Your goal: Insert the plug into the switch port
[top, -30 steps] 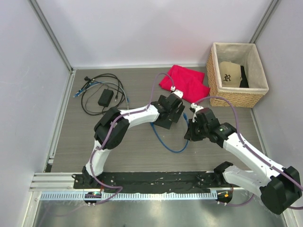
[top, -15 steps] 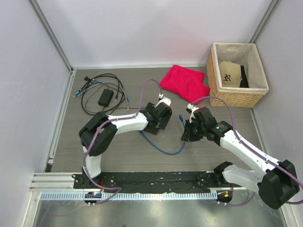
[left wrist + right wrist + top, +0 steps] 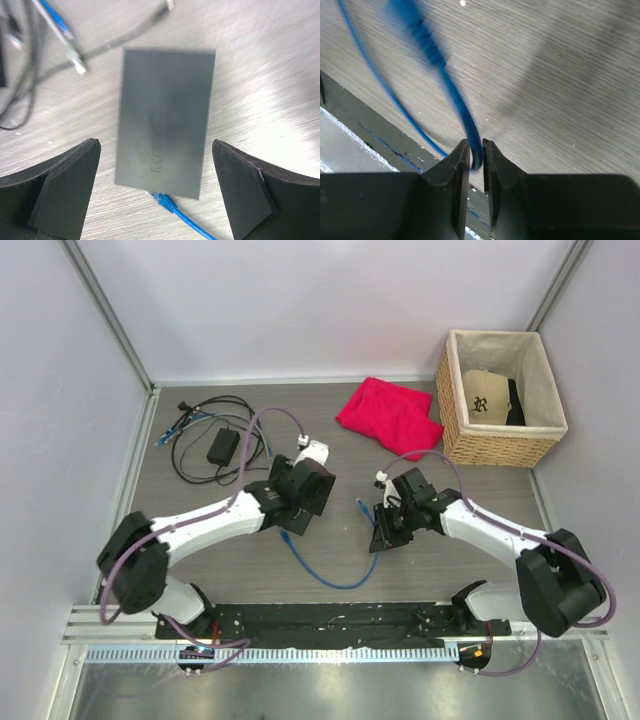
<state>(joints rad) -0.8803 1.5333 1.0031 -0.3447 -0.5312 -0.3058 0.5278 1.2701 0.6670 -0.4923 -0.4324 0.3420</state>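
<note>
One switch (image 3: 165, 117); one blue cable (image 3: 463, 120) pinched between right fingers (image 3: 445, 192).

The grey wood-grain counter (image 3: 214, 568) carries the flat dark switch (image 3: 165, 115) and a blue cable (image 3: 330, 583) that loops toward the front, one plug (image 3: 162, 200) at the switch's edge. A red cloth (image 3: 392, 413) lies beside a wicker basket (image 3: 500, 445). Tangled black cords (image 3: 200, 425) with a power brick (image 3: 222, 447) lie far left.

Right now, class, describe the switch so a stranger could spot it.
Start at the grey table, under the open left gripper. The switch is the flat, dark rectangular box with a blue plug at its edge, unlike the corded black power brick.
</note>
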